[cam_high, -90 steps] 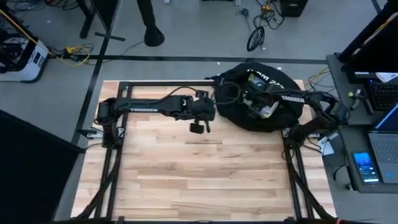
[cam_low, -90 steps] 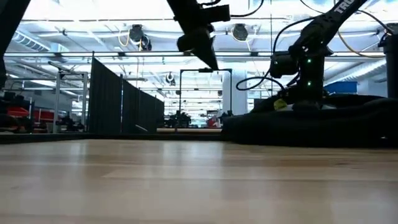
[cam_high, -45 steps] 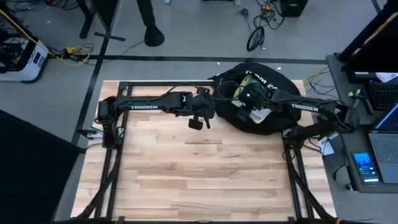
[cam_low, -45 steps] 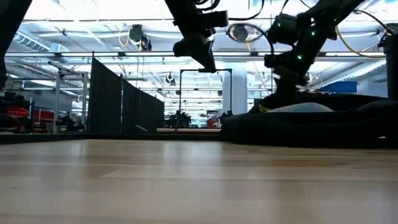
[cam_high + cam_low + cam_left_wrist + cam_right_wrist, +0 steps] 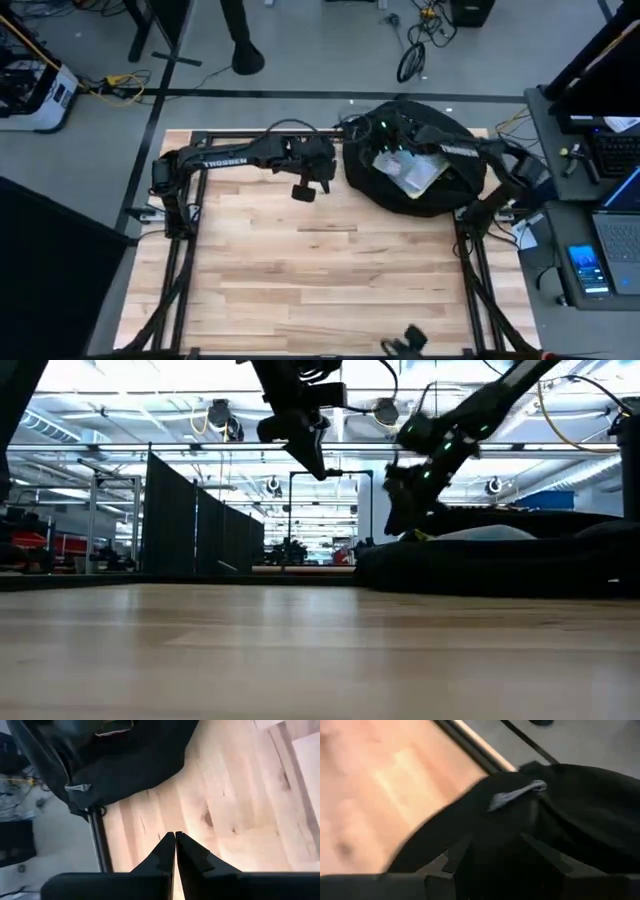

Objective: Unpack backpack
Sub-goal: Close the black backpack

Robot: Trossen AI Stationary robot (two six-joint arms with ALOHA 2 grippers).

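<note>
Black backpack (image 5: 420, 165) lies flat at the counter's (image 5: 320, 290) far-right corner; left end effector (image 5: 175, 840) pinched together, right end effector (image 5: 495, 850) spread (over the fabric).

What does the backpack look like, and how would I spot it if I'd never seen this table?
Look at the wooden table and go to its far right corner. There lies the backpack, a big round black lump of fabric with something pale showing in its opening. It is the largest thing on the table, and the right gripper hangs over it, while the left gripper waits beside it above bare wood.
</note>
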